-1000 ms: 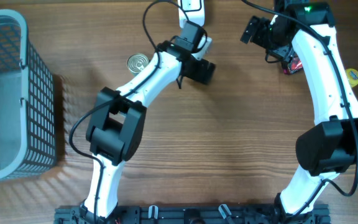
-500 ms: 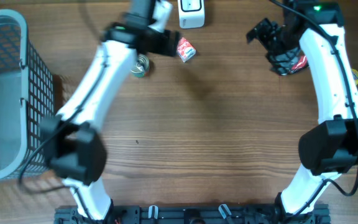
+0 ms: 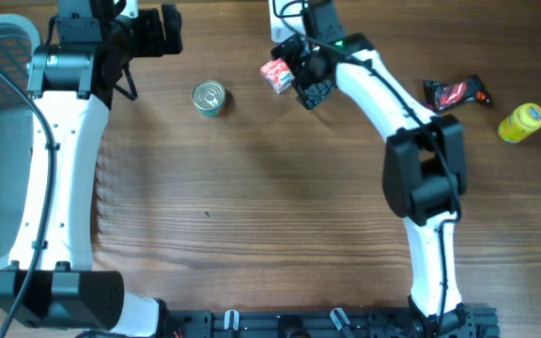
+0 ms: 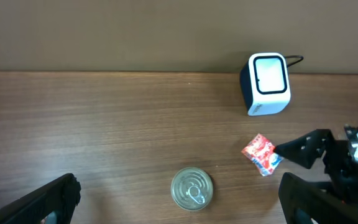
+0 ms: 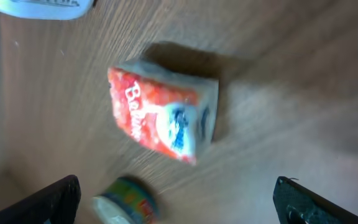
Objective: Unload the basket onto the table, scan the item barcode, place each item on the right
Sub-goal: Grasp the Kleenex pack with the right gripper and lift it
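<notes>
Packet: red packet [image 3: 276,75] lies loose on table [image 3: 280,207], near scanner [image 4: 267,84], right of can [image 3: 208,98].
Right hand [image 3: 299,83]: spread wide, just beside packet, gripping nothing; probably lined up to pick it up.
Left hand [image 3: 158,33]: spread, empty, well off to one side, likely keeping clear.
Scanner: window bare; packet must be lifted to face it.

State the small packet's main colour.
The packet is mostly red; right wrist view shows it best.
</notes>
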Robot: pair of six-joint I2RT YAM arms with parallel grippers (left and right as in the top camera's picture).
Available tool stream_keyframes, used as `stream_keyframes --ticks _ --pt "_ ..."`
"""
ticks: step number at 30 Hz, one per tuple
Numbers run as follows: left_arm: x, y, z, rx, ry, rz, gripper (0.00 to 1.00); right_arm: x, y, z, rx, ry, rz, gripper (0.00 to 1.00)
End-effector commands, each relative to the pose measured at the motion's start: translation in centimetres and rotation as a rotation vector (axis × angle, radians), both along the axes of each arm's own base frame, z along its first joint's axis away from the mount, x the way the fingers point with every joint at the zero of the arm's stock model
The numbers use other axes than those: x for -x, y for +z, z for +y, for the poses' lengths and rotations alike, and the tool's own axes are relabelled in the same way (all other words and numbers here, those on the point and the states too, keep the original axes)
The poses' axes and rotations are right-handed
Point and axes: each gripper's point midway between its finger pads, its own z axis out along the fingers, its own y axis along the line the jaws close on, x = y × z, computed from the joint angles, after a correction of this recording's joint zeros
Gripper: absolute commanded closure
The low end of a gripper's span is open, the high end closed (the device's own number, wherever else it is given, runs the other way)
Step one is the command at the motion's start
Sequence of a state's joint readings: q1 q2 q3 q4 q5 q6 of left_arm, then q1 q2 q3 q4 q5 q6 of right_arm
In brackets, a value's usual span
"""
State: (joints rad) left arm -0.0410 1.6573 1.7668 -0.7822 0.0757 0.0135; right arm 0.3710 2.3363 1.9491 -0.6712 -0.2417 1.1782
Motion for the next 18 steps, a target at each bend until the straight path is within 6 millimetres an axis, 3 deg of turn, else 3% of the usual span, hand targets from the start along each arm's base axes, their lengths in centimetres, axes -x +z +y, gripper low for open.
stream_keyframes --ticks 1,5,8,10,14,18 --pt "0.0 0.0 0.8 -0.047 -0.017 -0.006 0.0 -1.5 1.5 -1.3 0.201 0.244 -0.2 0.0" --pt "0.0 0.0 1.3 -0.046 -0.007 -0.006 0.0 -1.1 1.3 -1.4 0.206 0.26 -0.182 0.0" --pt "0.0 0.0 1.3 -0.046 -0.008 -0.006 0.0 -0.4 0.8 -1.8 0.168 0.089 -0.084 0.0" --pt "0.0 0.0 1.3 -0.046 -0.008 -0.005 0.0 -1.0 1.0 -1.8 0.155 -0.027 -0.086 0.0" --pt "0.1 -0.1 1.3 -0.047 -0.007 0.002 0.0 -3.1 2.3 0.8 0.102 -0.005 -0.21 0.0" --pt "0.1 -0.1 1.4 -0.052 -0.006 0.002 0.0 -5.2 4.4 3.1 0.214 0.235 -0.471 0.0"
